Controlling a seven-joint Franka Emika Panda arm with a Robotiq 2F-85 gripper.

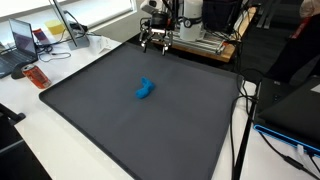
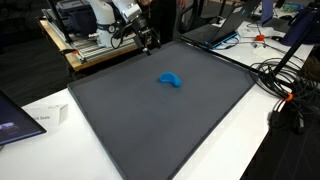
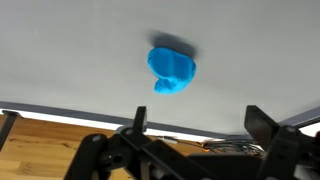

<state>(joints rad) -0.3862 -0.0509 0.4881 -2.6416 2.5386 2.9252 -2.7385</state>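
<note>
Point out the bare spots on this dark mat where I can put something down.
The mat is bare all round the blue object: widest between it and the near edge, narrower toward the open gripper at the far edge. Crowded: the desk around the laptop beside the mat, and the cables off its side.

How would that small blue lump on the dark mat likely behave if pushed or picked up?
The blue lump looks small and rounded, so probably light; its material is unclear. It sits low and wide on the mat, so a push would likely slide it rather than tip it. The open gripper looks wide enough to span it.
</note>
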